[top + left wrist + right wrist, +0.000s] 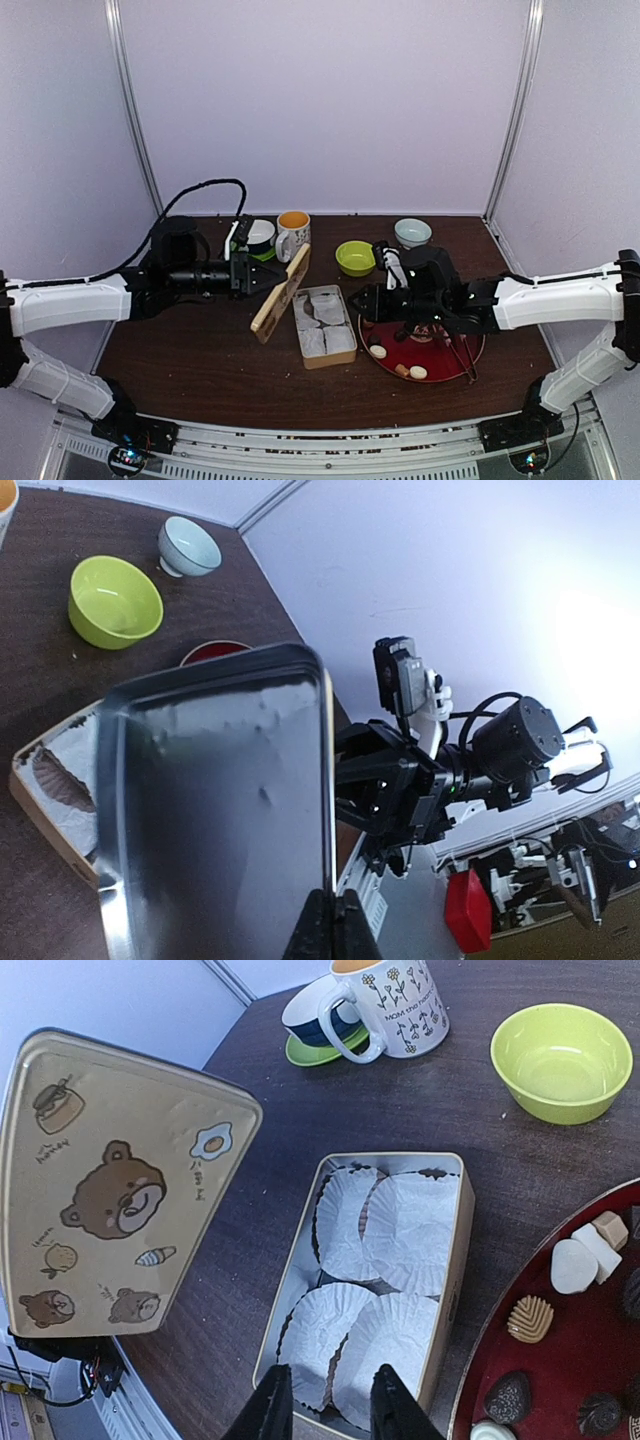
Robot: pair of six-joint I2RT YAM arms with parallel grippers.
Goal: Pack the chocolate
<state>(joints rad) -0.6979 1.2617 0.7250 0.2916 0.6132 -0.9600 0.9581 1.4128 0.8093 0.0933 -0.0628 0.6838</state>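
The chocolate (pixel 574 1266) lies on a red plate (pixel 560 1360): white, tan and dark pieces, also seen from above as chocolate (pixel 378 351) on the plate (pixel 440 352). Left of it stands the open tan tin (pixel 455 1260), lined with white paper cups (pixel 400 1230). My right gripper (pixel 330 1405) hangs open over the tin's near end with nothing between its fingers. My left gripper (pixel 335 920) is shut on the edge of the bear-printed tin lid (pixel 110 1180), held tilted on edge left of the tin (pixel 325 325). The lid's bare metal inside (pixel 215 800) fills the left wrist view.
Behind the tin stand a lime-green bowl (pixel 355 257), a pale blue bowl (pixel 412 232), a flowered mug (pixel 292 233) and a cup on a green saucer (pixel 260 238). White walls enclose the dark brown table (pixel 200 370).
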